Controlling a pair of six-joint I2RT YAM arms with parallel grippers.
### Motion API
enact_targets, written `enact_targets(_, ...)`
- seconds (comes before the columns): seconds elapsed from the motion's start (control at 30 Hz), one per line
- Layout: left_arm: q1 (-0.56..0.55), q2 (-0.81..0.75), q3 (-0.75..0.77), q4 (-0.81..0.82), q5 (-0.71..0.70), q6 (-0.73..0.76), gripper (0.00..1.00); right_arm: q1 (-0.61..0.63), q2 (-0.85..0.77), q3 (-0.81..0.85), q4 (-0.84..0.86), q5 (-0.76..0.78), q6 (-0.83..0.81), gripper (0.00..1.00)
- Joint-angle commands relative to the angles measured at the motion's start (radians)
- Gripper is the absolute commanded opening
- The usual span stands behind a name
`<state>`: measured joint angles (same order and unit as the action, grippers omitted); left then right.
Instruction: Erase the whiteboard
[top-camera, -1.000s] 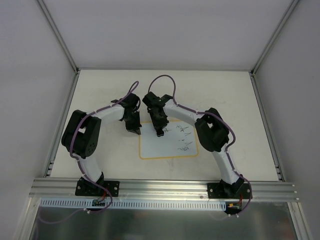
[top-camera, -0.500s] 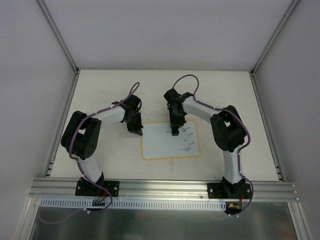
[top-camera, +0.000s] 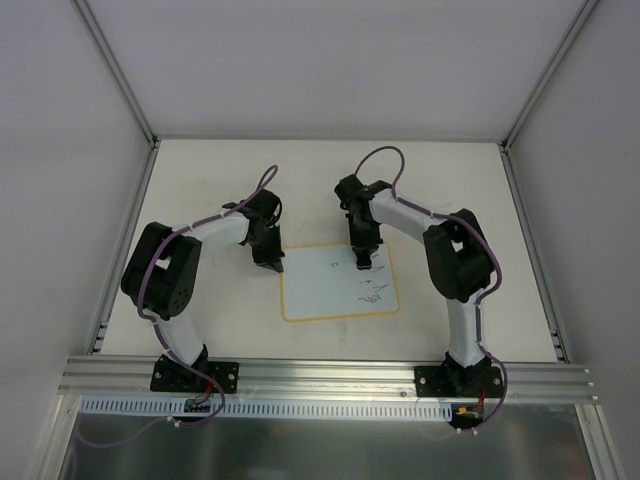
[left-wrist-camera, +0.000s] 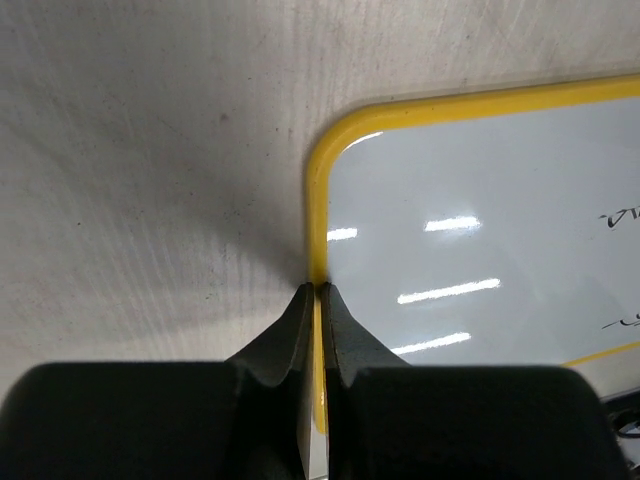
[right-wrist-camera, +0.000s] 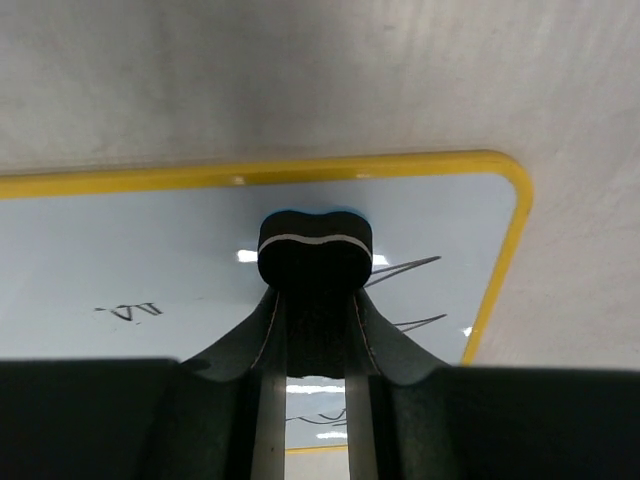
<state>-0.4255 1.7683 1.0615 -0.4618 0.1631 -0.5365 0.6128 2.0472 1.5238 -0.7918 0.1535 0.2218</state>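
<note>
The whiteboard (top-camera: 330, 290), white with a yellow rim, lies flat in the middle of the table. A few dark scribbles (top-camera: 372, 292) remain on its right half. My left gripper (top-camera: 275, 265) is shut on the board's left rim; the left wrist view shows the fingers (left-wrist-camera: 300, 320) pinching the yellow rim (left-wrist-camera: 316, 200) just below the rounded corner. My right gripper (top-camera: 363, 260) is shut on a black eraser (right-wrist-camera: 315, 250) and presses it onto the board (right-wrist-camera: 150, 250) near its far right corner, next to thin pen strokes (right-wrist-camera: 405, 268).
The off-white tabletop (top-camera: 200, 180) runs around the board. Aluminium frame rails stand along the left (top-camera: 125, 250) and right (top-camera: 530, 250) sides, and a slotted rail (top-camera: 330, 375) crosses the near edge by the arm bases. White walls enclose the cell.
My right gripper has swept the eraser from just left of the board's middle to its right half. The scribbles in the upper right are still there. The left gripper has kept its hold on the rim.
</note>
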Motion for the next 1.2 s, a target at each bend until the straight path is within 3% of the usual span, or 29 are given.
enact_targets(0.0, 0.001, 0.014, -0.035, -0.084, -0.048, 0.009, 0.0, 0.112, 0.083, 0.055, -0.021, -0.054, -0.007, 0.0)
enact_targets(0.27, -0.007, 0.019, -0.018, -0.084, -0.034, 0.001, 0.0, 0.246, 0.169, 0.191, 0.026, -0.143, -0.024, 0.0)
enact_targets(0.47, -0.007, 0.014, -0.02, -0.084, -0.042, -0.002, 0.0, 0.254, 0.166, 0.148, 0.066, -0.16, -0.029, 0.0)
enact_targets(0.9, 0.008, 0.014, -0.041, -0.084, -0.053, 0.013, 0.0, -0.044, -0.093, -0.273, 0.169, 0.013, -0.042, 0.0)
enact_targets(1.03, 0.008, 0.011, -0.046, -0.086, -0.051, 0.012, 0.0, -0.152, -0.145, -0.338, 0.19, -0.026, -0.046, 0.0)
enact_targets(1.17, 0.008, 0.005, -0.047, -0.084, -0.048, 0.013, 0.0, -0.165, -0.157, -0.329, 0.171, -0.022, 0.005, 0.0)
